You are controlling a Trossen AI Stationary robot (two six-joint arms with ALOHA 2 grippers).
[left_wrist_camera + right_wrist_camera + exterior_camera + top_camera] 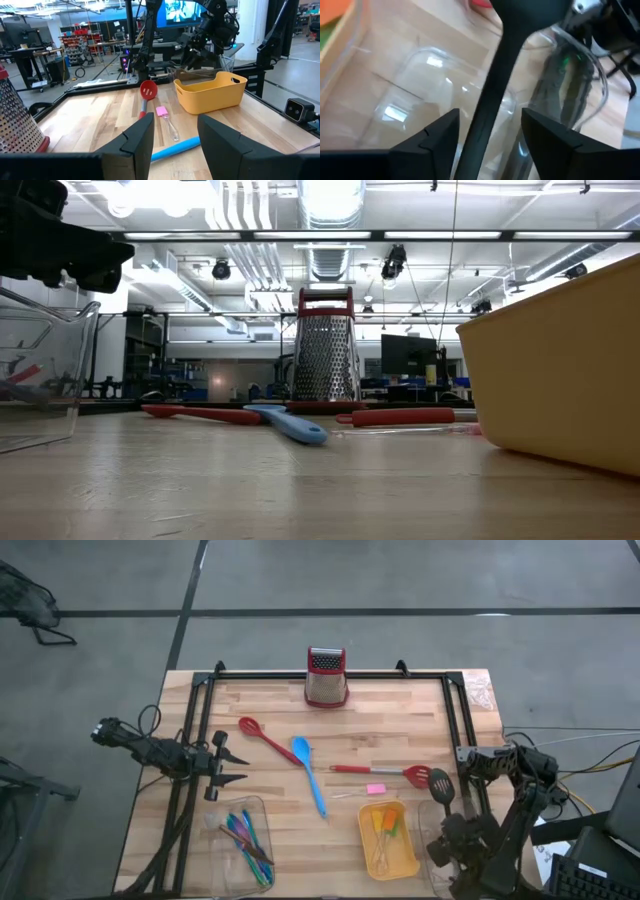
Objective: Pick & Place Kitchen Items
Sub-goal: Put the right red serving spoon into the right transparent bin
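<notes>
Black slotted plastic spatula (440, 783) is seen at the table's right edge, its handle between the right gripper's (489, 131) parted fingers, seemingly not clamped, above a clear plastic tray (415, 95). The left gripper (228, 767) is held open at the left edge.

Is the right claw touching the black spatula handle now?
Apart. In the right wrist view, the right claw stands open, with clear tray showing on both sides between its fingers and the black spatula handle.
</notes>
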